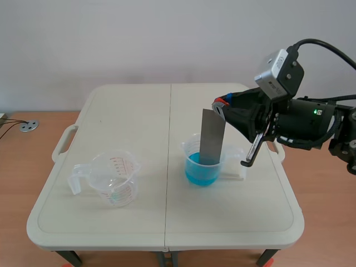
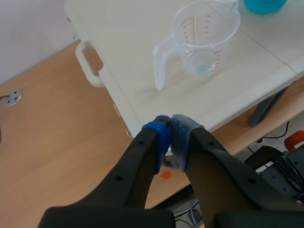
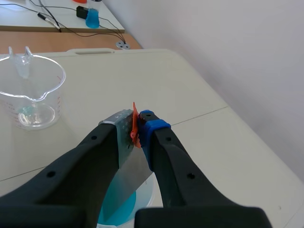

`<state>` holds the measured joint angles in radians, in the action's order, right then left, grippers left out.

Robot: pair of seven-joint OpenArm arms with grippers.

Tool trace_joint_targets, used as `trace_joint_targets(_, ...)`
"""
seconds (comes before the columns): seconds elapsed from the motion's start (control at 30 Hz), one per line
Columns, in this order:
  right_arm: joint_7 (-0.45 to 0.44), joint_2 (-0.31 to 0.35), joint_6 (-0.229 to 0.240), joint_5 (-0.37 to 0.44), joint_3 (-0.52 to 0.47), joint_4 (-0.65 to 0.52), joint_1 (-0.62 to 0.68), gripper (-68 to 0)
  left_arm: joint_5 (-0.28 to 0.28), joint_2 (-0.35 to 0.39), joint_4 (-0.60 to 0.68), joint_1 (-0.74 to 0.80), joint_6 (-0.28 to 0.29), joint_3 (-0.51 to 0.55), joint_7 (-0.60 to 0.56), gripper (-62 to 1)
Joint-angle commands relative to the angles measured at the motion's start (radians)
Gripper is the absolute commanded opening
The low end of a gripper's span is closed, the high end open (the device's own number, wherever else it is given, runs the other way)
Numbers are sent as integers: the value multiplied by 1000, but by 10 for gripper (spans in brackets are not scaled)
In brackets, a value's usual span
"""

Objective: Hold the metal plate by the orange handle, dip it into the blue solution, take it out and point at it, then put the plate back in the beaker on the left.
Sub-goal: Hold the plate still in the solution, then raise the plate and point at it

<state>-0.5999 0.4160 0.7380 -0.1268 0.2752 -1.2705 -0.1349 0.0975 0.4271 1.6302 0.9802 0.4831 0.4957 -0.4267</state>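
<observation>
A grey metal plate [image 1: 212, 136] stands upright with its lower end in the blue solution [image 1: 201, 169] of the right beaker [image 1: 191, 149]. My right gripper [image 1: 221, 104] is shut on the plate's orange handle [image 3: 134, 126] at the top. Seen from the right wrist, the plate [image 3: 133, 168] runs down between the fingers into the blue liquid [image 3: 118, 209]. An empty clear beaker [image 1: 114, 179] with red markings stands on the table's left half. My left gripper [image 2: 170, 134] is shut on nothing, held off the table's near left edge, with that beaker [image 2: 203, 42] ahead of it.
The white folding table [image 1: 167, 225] has a seam down its middle and carry handles at both sides. The blue beaker's handle is on its right. A wooden desktop surrounds the table, with cables and a small blue cup [image 3: 92, 20] far off.
</observation>
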Motion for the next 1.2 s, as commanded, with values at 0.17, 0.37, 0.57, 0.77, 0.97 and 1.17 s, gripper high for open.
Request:
trace_joint_targets(0.17, -20, 33, 8, 14, -21, -96, -11, -662, 10, 0, 16, -21, 3, 10, -16, -578)
trace_joint_targets(0.37, -19, 52, 8, 18, -29, -152, -9, -662, 10, 4, 16, -87, 6, 8, -22, -578)
trace_joint_targets(0.57, -19, 69, 8, 26, -40, -196, -9, -662, 10, 32, 16, -152, 9, -25, -16, -578)
trace_joint_targets(0.77, -16, 80, 8, 26, -57, -240, -6, -662, 10, 59, 16, -256, 11, -79, 57, -578)
trace_joint_targets(0.97, -3, 80, 8, 26, -87, -300, 12, -662, 11, 76, 16, -404, 11, -163, 141, -578)
trace_joint_targets(1.17, 3, 80, 8, 26, -101, -350, 19, -662, 10, 75, 16, -556, 37, -267, 233, -578)
